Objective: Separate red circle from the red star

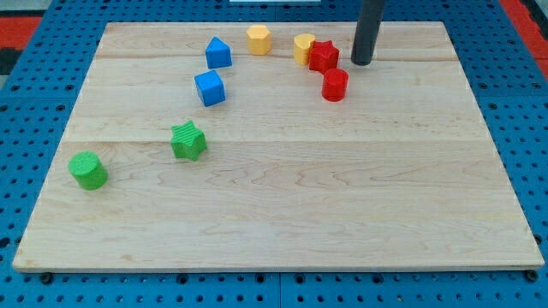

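Wooden board [282, 214]: my tip [362, 62] beside red star [324, 56], apart.

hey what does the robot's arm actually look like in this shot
Only the rod shows: a straight, smooth, dark grey cylinder coming in from the view's top. No cables, markings or joints are visible. My tip is a plain blunt end, same dark colour.

On the wooden board [282, 205], my tip [362, 62] rests just to the view's right of the red star [324, 56], which touches a yellow block [303, 47], with the red circle [335, 85] just below the star.
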Robot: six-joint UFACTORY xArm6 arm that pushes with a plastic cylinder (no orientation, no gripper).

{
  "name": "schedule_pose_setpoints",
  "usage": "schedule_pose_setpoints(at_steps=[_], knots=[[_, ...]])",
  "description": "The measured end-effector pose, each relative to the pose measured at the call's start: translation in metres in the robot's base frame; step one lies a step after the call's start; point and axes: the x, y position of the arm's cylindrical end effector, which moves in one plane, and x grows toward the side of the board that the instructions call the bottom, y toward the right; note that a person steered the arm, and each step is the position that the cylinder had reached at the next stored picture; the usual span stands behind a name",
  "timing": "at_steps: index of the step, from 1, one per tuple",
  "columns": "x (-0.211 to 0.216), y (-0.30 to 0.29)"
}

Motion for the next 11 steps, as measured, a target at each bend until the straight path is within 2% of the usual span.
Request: schedule_pose_setpoints(at_steps=[1,3,4,5,6,11], knots=[[0.017,-0.02],[0.062,-0.021],[0.062,0.006],[0.092,0.041],[0.12,0.041],[0.12,0.027]])
